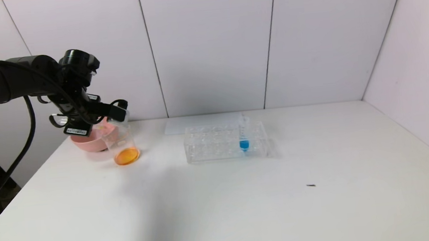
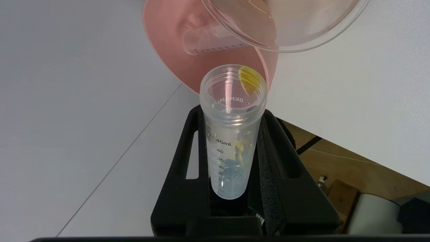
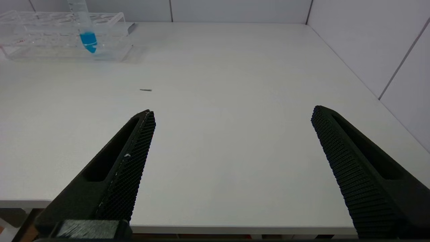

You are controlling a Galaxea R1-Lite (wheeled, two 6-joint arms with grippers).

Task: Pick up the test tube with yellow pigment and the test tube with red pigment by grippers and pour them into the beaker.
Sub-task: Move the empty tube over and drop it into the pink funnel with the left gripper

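My left gripper (image 1: 117, 110) is shut on the test tube with yellow pigment (image 2: 231, 134), tipped with its mouth over the beaker (image 1: 120, 142). Only yellow smears and drops remain inside the tube. The beaker stands at the table's back left with orange liquid (image 1: 126, 156) in its bottom; its rim (image 2: 285, 37) shows in the left wrist view. A clear empty tube (image 2: 210, 42) lies in the pink bowl (image 2: 164, 37). No tube with red liquid shows. My right gripper (image 3: 232, 111) is open and empty above the table's front edge.
The pink bowl (image 1: 90, 142) sits just behind and left of the beaker. A clear tube rack (image 1: 216, 143) stands mid-table and holds a tube with blue liquid (image 1: 243, 135). A small dark speck (image 1: 311, 185) lies on the white table (image 1: 245, 211). Walls close the back and right.
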